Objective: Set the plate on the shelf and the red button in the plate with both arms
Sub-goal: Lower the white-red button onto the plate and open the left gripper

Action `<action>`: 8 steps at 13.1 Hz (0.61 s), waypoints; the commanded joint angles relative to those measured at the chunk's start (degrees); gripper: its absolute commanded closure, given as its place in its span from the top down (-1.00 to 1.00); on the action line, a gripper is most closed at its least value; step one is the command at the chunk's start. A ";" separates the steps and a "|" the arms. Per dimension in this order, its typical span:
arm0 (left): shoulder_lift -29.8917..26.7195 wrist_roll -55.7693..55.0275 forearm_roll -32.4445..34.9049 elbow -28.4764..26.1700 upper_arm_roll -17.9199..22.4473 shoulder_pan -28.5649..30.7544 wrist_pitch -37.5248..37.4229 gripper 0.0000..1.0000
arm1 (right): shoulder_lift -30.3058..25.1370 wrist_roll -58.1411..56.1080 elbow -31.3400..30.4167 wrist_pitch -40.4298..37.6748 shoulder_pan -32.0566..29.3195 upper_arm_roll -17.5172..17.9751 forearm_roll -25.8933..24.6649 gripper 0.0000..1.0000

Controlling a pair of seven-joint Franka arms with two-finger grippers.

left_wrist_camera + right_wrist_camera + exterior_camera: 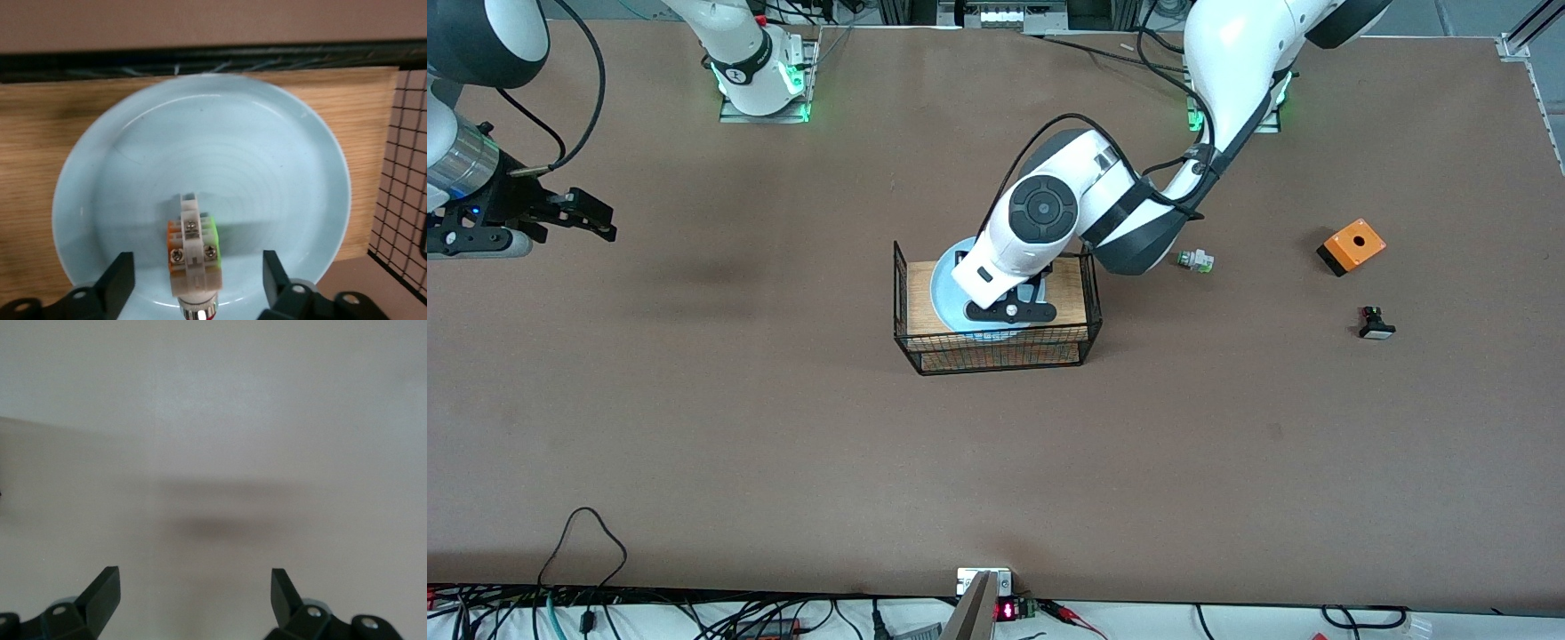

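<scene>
The pale blue plate (200,147) lies flat on the wooden floor of the black wire rack (996,351) in the middle of the table; in the front view only its edge (945,289) shows beside the left arm. The red button (192,248), a white body with orange and green sides and a silver collar, rests on the plate. My left gripper (197,265) hangs low over the plate (1009,307), open, with one finger on each side of the button and a gap at both. My right gripper (594,216) waits open over bare table (195,587) at the right arm's end.
A white and green part (1196,260) lies just off the rack toward the left arm's end. Farther that way are an orange box (1352,246) and a black button with a white cap (1375,324). The rack's mesh wall (400,173) stands close beside the plate.
</scene>
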 commanded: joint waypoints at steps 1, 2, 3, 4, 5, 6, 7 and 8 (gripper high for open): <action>-3.06 -0.49 0.33 0.83 0.40 1.62 -1.04 1.00 | 2.64 -0.13 3.30 -0.83 -0.36 0.27 -0.26 1.00; -4.46 -0.49 0.16 0.83 0.22 2.77 -1.21 1.00 | 4.22 -0.30 5.57 -1.53 -0.19 0.27 -0.35 1.00; -6.21 -0.40 -0.02 0.75 0.05 4.26 -2.08 1.00 | 5.45 -0.21 7.60 -3.62 -0.53 0.27 -0.35 1.00; -7.28 -0.23 0.24 0.83 -0.13 5.49 -4.27 1.00 | 6.68 -0.30 9.79 -5.04 -0.71 0.19 -0.43 1.00; -8.16 0.73 0.24 0.83 -0.39 6.37 -5.07 1.00 | 7.04 -0.21 10.60 -5.92 -0.80 0.01 -0.35 1.00; -9.47 1.53 0.33 0.83 -0.22 6.73 -5.17 1.00 | 7.31 -0.13 10.60 -5.93 -0.71 0.01 -0.43 1.00; -10.61 1.71 0.51 0.83 0.39 6.91 -5.17 1.00 | 7.31 0.40 10.60 -6.10 -0.80 -0.08 -0.35 1.00; -11.23 2.06 1.20 0.83 0.48 7.26 -5.17 1.00 | 7.22 0.40 10.60 -6.11 -0.80 -0.08 -0.43 1.00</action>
